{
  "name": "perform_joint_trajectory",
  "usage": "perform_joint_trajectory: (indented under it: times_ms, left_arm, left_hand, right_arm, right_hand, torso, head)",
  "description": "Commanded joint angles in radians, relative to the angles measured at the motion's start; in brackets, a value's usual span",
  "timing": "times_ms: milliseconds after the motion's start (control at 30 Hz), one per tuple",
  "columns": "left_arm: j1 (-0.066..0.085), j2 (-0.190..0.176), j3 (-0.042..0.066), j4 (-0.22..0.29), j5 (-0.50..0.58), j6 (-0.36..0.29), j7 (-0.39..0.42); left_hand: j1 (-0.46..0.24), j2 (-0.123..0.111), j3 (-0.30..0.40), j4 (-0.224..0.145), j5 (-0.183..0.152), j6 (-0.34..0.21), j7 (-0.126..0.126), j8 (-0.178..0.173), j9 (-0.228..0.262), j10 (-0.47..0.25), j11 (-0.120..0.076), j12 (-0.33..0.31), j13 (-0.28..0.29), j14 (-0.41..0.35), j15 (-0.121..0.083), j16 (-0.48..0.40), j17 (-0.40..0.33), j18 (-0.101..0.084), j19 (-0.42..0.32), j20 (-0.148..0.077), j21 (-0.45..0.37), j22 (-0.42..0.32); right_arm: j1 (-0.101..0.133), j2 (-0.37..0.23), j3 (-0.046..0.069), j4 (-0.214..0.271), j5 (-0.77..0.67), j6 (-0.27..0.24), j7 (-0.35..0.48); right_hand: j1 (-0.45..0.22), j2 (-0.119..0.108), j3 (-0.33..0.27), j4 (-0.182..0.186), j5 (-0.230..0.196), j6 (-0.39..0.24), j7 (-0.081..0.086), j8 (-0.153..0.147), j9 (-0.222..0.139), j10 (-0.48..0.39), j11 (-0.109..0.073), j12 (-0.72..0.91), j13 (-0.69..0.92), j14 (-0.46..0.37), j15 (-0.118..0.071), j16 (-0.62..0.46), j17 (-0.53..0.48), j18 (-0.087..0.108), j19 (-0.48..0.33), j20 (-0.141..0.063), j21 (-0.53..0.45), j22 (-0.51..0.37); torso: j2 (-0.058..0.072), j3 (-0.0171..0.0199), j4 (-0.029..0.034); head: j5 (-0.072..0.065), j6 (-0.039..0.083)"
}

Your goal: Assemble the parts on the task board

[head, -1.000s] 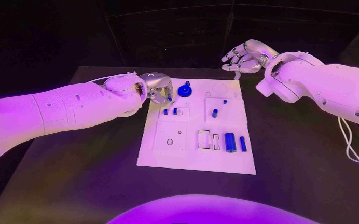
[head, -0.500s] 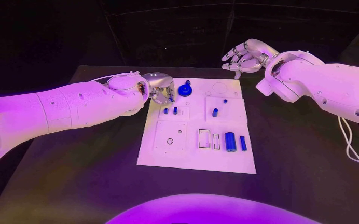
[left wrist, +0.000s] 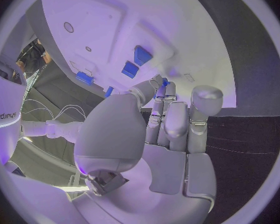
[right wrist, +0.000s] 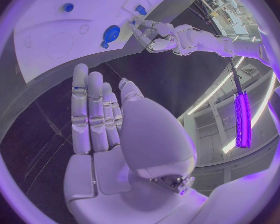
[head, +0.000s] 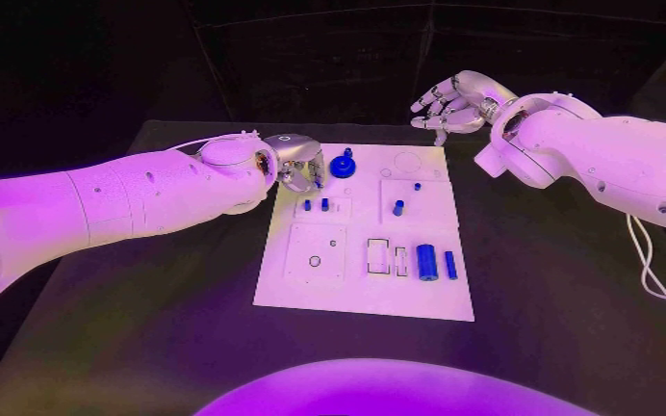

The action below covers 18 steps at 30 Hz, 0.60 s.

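Left fingers: the left hand [head: 294, 168] hangs at the far left corner of the task board [head: 333, 291]; its fingers [left wrist: 167, 119] curl toward a small blue piece [left wrist: 165, 81], but whether they pinch it cannot be told.
Right fingers: the right hand [head: 454, 104] hovers beyond the board's far right corner, fingers [right wrist: 90, 104] spread, holding nothing.
Risk: if the left hand closes off-centre, the small piece may slip or tip; its knuckles could also knock the round blue knob [head: 343, 168] just beside it.
Recesses: two short pegs [head: 317, 205] stand in a square near the left hand; another peg [head: 398, 209] stands in the next square.
Slots: a blue cylinder [head: 427, 263] and a thinner bar [head: 451, 265] lie beside two vacant rectangular slots [head: 377, 257].
Counter: the black counter [head: 153, 339] carries the board.
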State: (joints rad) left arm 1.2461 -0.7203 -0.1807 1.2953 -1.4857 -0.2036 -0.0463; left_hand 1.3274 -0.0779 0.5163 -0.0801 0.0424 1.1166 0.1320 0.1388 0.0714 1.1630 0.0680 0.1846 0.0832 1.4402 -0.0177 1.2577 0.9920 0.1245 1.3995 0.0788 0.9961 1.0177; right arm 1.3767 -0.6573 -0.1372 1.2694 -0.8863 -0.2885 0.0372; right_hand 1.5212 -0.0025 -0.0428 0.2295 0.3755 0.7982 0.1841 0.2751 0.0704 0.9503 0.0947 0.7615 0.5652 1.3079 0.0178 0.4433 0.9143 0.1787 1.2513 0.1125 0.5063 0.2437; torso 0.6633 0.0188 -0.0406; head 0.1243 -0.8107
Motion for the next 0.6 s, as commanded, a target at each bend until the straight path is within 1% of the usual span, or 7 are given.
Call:
perform_joint_trajectory:
  times_ms: [33, 100, 400, 600]
  left_arm:
    - [0.002, 0.000, 0.001, 0.001, 0.009, -0.004, 0.015]
    - [0.002, 0.000, 0.001, 0.002, 0.009, -0.008, 0.017]
    - [0.002, -0.004, 0.001, 0.004, 0.009, -0.017, 0.020]
    - [0.002, -0.012, 0.001, 0.010, 0.011, -0.029, 0.025]
  left_hand:
    - [0.001, -0.008, 0.006, 0.003, 0.006, 0.006, 0.002, 0.000, 0.000, 0.006, 0.000, -0.004, -0.002, 0.008, -0.002, 0.002, -0.001, -0.002, 0.008, 0.000, -0.003, -0.001]
    - [0.002, -0.008, 0.008, 0.002, 0.006, 0.006, 0.002, 0.000, 0.000, 0.006, 0.000, -0.005, -0.002, 0.007, -0.002, 0.002, -0.001, -0.002, 0.008, 0.000, -0.003, 0.000]
    - [0.004, -0.008, 0.010, 0.000, 0.006, 0.006, 0.003, -0.001, 0.000, 0.008, 0.000, -0.007, -0.002, 0.008, -0.002, 0.002, 0.000, -0.002, 0.009, 0.000, -0.001, 0.002]
    - [0.007, -0.009, 0.014, -0.002, 0.006, 0.006, 0.004, -0.002, 0.000, 0.009, 0.000, -0.009, -0.002, 0.008, -0.002, 0.002, 0.000, -0.002, 0.009, 0.000, -0.001, 0.002]
  right_arm:
    - [0.002, 0.001, 0.001, 0.000, 0.002, 0.000, 0.011]
    - [0.002, 0.001, 0.001, 0.000, 0.002, 0.000, 0.011]
    - [0.002, 0.001, 0.001, -0.001, 0.002, 0.000, 0.011]
    - [0.002, 0.001, 0.001, -0.001, 0.002, 0.000, 0.012]
  right_hand:
    - [0.005, 0.005, -0.006, 0.001, 0.003, -0.005, -0.003, 0.006, -0.001, -0.005, -0.002, 0.006, -0.001, -0.002, -0.003, 0.003, -0.001, 0.003, 0.006, 0.000, -0.005, 0.000]
    - [0.005, 0.005, -0.006, 0.001, 0.003, -0.005, -0.003, 0.006, -0.001, -0.005, -0.002, 0.006, -0.001, -0.002, -0.003, 0.003, -0.001, 0.003, 0.006, 0.000, -0.005, 0.000]
    - [0.005, 0.005, -0.006, 0.001, 0.003, -0.005, -0.003, 0.006, -0.001, -0.005, -0.002, 0.006, -0.001, -0.002, -0.003, 0.003, -0.001, 0.003, 0.006, 0.000, -0.005, 0.000]
    - [0.005, 0.006, -0.006, 0.001, 0.003, -0.005, -0.003, 0.007, -0.001, -0.004, -0.002, 0.007, -0.001, -0.002, -0.003, 0.004, -0.001, 0.003, 0.006, 0.000, -0.005, 0.000]
  torso:
    - [0.000, 0.0000, 0.0008]
    - [-0.001, -0.0003, 0.0006]
    - [-0.001, 0.0003, 0.0005]
    - [0.000, -0.0004, 0.0004]
  head:
    - [0.000, 0.001]
    - [0.001, 0.001]
    - [0.001, 0.003]
    - [0.000, 0.005]
